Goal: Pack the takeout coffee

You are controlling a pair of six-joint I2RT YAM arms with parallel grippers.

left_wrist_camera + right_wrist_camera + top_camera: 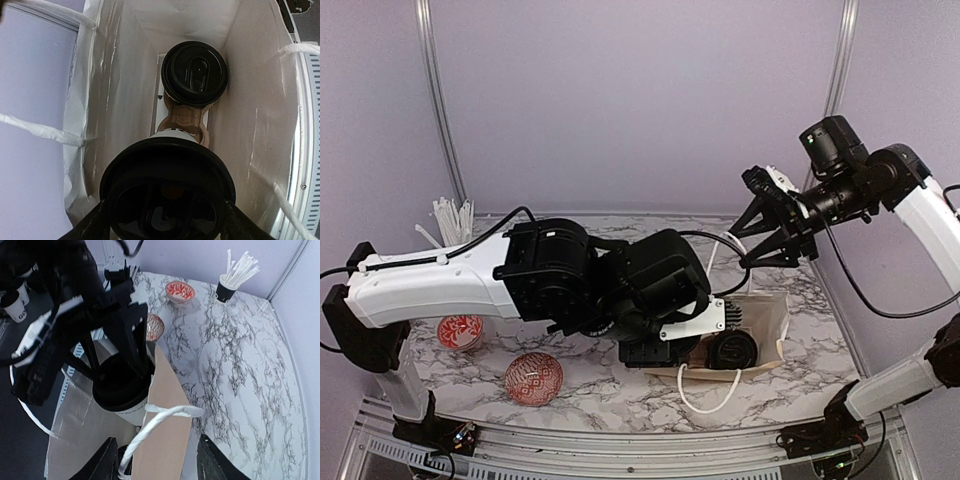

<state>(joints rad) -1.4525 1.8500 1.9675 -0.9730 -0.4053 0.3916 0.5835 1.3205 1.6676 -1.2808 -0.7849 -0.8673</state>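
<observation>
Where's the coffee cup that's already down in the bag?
In the left wrist view, the lidded cup sits in the brown carrier on the bag's floor, upper centre, beyond the second cup between the left arm's fingers.

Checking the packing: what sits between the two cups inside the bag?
Only the brown pulp carrier, between far cup and near cup; left wrist view.

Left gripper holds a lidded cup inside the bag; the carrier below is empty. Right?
No. The carrier already holds one cup, as the left wrist view shows. The left gripper does hold a lidded cup inside the bag.
</observation>
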